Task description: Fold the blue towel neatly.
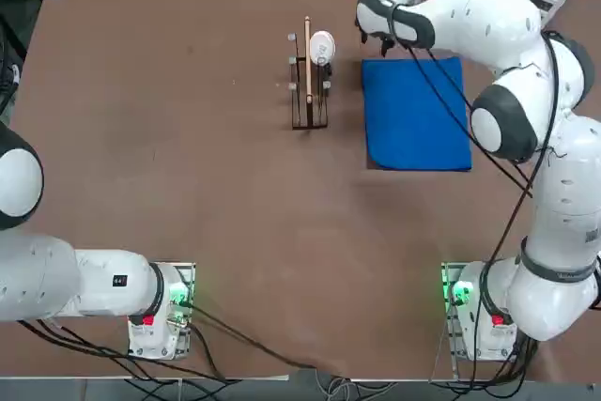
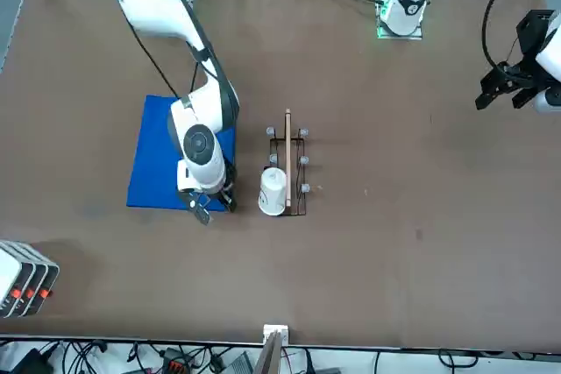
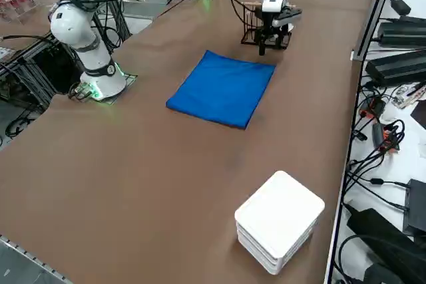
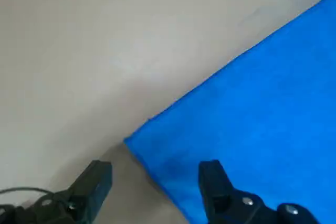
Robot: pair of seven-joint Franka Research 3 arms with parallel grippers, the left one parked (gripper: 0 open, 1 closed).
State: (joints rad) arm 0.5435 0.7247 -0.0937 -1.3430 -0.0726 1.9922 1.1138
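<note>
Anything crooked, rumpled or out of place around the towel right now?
Nothing stands out. The blue towel lies flat as a tidy rectangle, edges roughly square to the table. The right pincer is open over its far corner, holding nothing. The wooden rack stands upright beside the towel, apart from it.

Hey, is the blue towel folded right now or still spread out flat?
Spread out flat. The bright blue cloth towel lies as a flat rectangle with a thin single-layer edge toward the robot; the open right claw hovers at its far corner.

Brown table (image 1: 188,138): blue towel (image 1: 416,115), wooden rack (image 1: 309,91), white box (image 3: 279,229).
</note>
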